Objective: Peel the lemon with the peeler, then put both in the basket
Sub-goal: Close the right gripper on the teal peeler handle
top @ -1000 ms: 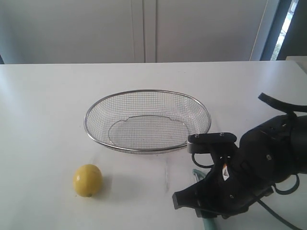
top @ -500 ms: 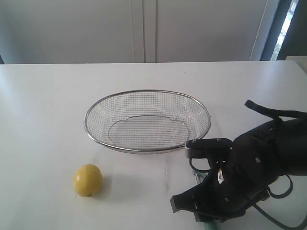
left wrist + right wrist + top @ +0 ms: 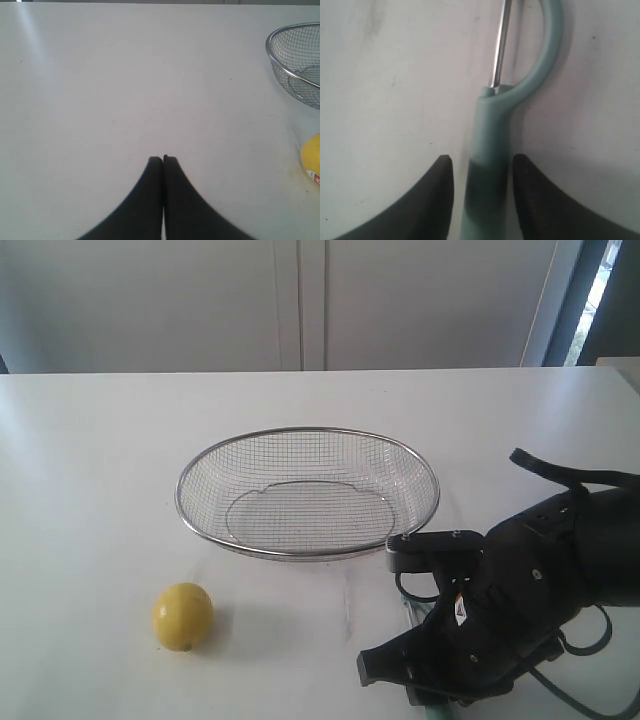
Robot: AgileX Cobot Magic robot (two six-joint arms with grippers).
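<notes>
The yellow lemon (image 3: 182,616) sits on the white table, left of and nearer than the wire mesh basket (image 3: 180,502). The left wrist view also catches the lemon (image 3: 312,157) and the basket's rim (image 3: 272,60) at its edge. The teal peeler (image 3: 487,165) lies flat on the table. My right gripper (image 3: 482,157) is open, one finger on each side of the peeler's handle with a gap on both sides. In the exterior view the right arm (image 3: 520,590) hides most of the peeler (image 3: 410,606). My left gripper (image 3: 163,158) is shut on nothing, above bare table.
The table's far edge meets a pale wall with cabinet doors (image 3: 300,300). A black cable (image 3: 560,472) loops over the right arm. The basket holds nothing.
The right arm has dropped lower over the peeler, then come to rest. Lemon and basket have not moved.
</notes>
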